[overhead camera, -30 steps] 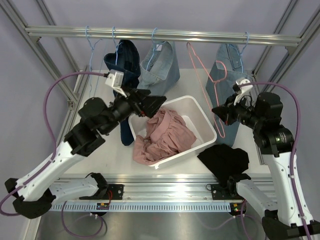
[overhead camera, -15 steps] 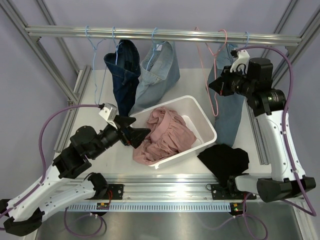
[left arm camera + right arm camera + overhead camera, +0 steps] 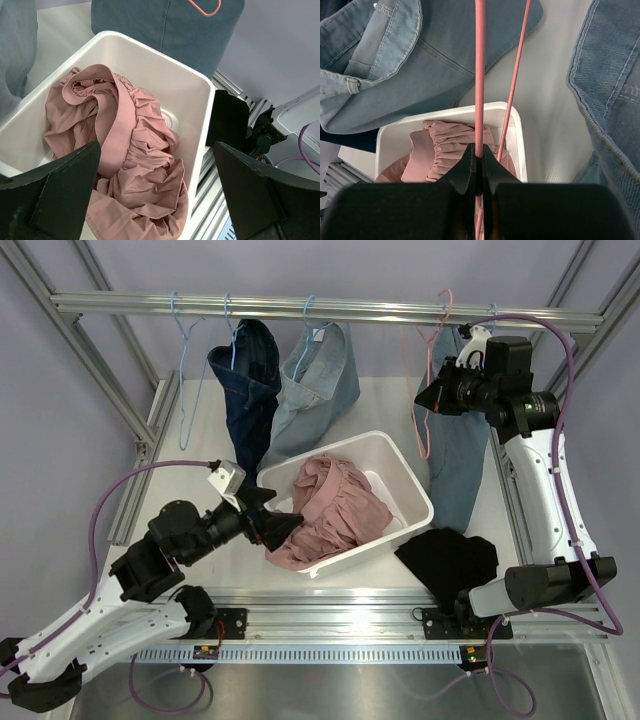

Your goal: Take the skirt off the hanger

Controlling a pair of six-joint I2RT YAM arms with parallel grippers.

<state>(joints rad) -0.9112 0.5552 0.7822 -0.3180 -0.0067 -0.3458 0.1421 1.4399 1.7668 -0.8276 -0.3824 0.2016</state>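
Your right gripper (image 3: 479,161) had its jaws clamped narrow on 1 thin bar of the pink hanger (image 3: 480,75), which carried no garment. The jaws of your left gripper (image 3: 156,150) stood wide, held nothing, and hung directly over the skirt (image 3: 135,125). The skirt lay bunched inside the white bin (image 3: 165,55), with 1 fold spilling over the near rim. In the preceding 1 second your right arm had moved the hanger nearly level toward the rail (image 3: 330,308), and your left arm had come down lower above the bin. Treat the removal as done: skirt and hanger were well apart, and only the parking of the bare hanger appeared to remain. Note the limits of the views. The top view did not show clearly whether the hook had seated over the rail. The right wrist view cut off both ends of the hanger. The denim garment (image 3: 455,460) behind the hanger blurred its outline.
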